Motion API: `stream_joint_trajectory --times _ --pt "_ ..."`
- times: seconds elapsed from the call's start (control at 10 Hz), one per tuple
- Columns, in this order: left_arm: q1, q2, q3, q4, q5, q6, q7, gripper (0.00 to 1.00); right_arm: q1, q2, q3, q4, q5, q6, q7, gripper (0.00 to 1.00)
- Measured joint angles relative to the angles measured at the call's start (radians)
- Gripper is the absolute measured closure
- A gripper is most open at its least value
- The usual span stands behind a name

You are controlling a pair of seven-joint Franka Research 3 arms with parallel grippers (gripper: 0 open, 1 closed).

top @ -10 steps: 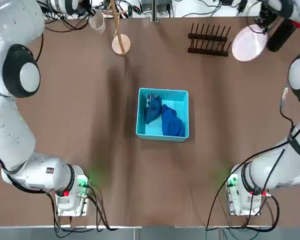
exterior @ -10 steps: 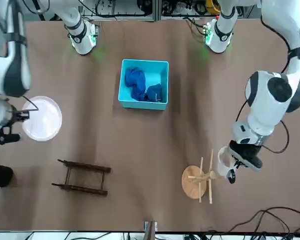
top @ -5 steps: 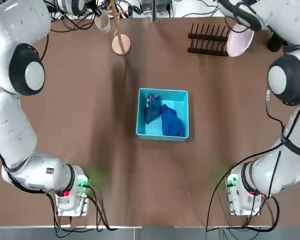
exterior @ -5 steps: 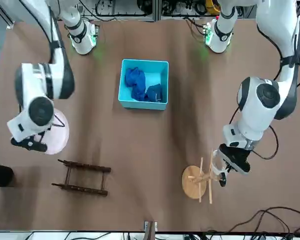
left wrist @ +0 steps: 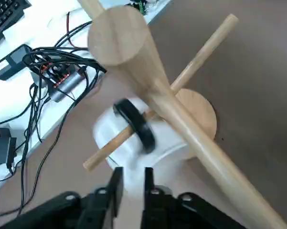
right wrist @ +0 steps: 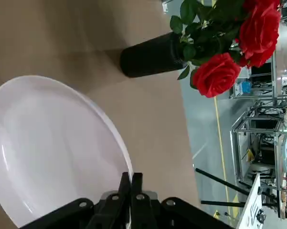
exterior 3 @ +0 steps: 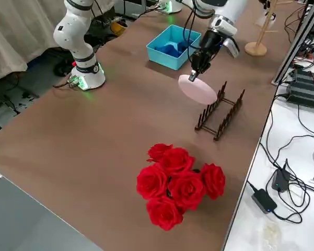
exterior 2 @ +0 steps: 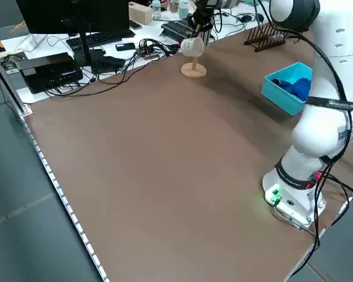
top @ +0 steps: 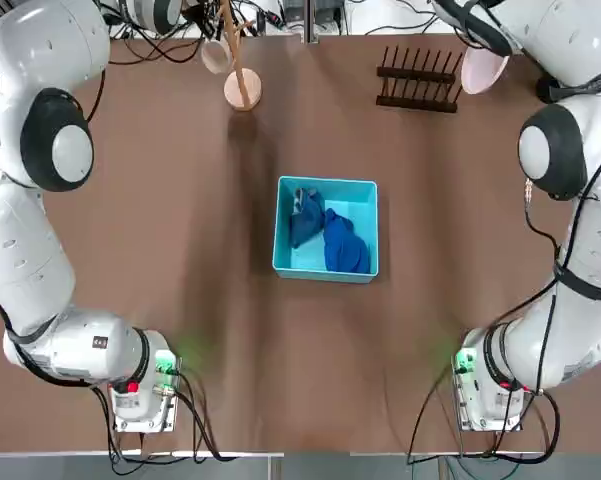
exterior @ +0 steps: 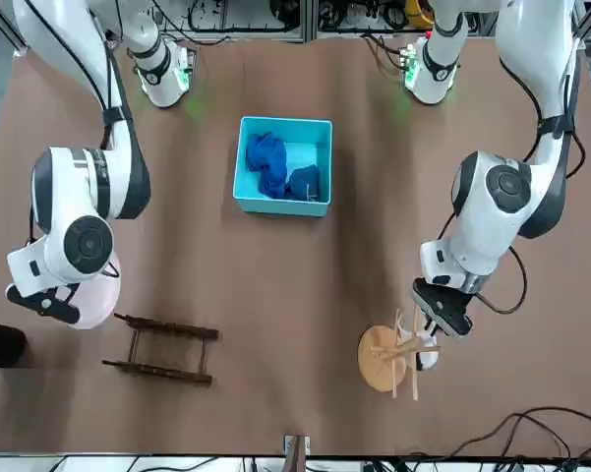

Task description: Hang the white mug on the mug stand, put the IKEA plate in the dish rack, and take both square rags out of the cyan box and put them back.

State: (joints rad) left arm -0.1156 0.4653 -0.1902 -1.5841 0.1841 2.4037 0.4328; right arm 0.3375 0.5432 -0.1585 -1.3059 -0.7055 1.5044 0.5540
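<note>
arms: 2, white, dark joint discs | bases: green lights, black cables

Brown table with cyan box, mug stand, dish rack, rose vase.

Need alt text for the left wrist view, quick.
A small white cylindrical mug hangs by its dark handle on a peg of the light wooden mug stand. The left gripper sits just in front of it, jaws slightly apart. Black cables lie beyond the brown table.
</note>
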Motion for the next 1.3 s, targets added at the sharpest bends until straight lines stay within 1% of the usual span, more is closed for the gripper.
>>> stream_joint_trajectory --times 0.2,0.3,0.4,0.5,0.6,0.7,0.9,1.0,1.1,1.2,1.3 --pt "0.003 0.000 0.000 0.006 0.000 -0.099 -0.026 0.35 0.002 0.040 0.001 0.032 -0.034 0.013 0.034 0.98" --pt "0.009 -0.003 0.000 0.013 0.000 -0.155 -0.053 0.22 0.004 0.057 0.002 0.044 -0.044 0.022 0.067 0.98" --pt "0.018 -0.019 0.001 0.019 0.000 -0.230 -0.084 0.06 0.004 0.071 0.002 0.057 -0.055 0.042 0.094 0.98" --pt "0.027 -0.051 0.002 0.029 0.000 -0.327 -0.119 0.00 0.005 0.078 0.002 0.068 -0.065 0.068 0.110 0.98" --pt "0.031 -0.096 0.003 0.034 -0.009 -0.402 -0.145 0.00 0.005 0.080 0.002 0.075 -0.066 0.097 0.130 0.98" --pt "0.037 -0.143 0.007 0.035 -0.042 -0.454 -0.162 0.00 0.005 0.085 0.002 0.079 -0.066 0.126 0.148 0.98" --pt "0.049 -0.229 0.036 0.035 -0.123 -0.577 -0.187 0.00 0.004 0.101 0.001 0.080 -0.074 0.160 0.168 0.98" --pt "0.051 -0.272 0.045 0.031 -0.168 -0.636 -0.213 0.01 0.003 0.110 0.000 0.081 -0.098 0.176 0.184 0.98" --pt "0.047 -0.316 0.044 0.018 -0.194 -0.687 -0.262 0.01 0.001 0.120 0.000 0.081 -0.120 0.185 0.199 0.98" --pt "0.031 -0.361 0.040 -0.011 -0.219 -0.714 -0.324 0.01 0.000 0.128 -0.001 0.081 -0.129 0.191 0.211 0.98" --pt "0.003 -0.398 0.023 -0.045 -0.237 -0.719 -0.388 0.01 -0.001 0.132 -0.001 0.081 -0.131 0.193 0.222 0.98"
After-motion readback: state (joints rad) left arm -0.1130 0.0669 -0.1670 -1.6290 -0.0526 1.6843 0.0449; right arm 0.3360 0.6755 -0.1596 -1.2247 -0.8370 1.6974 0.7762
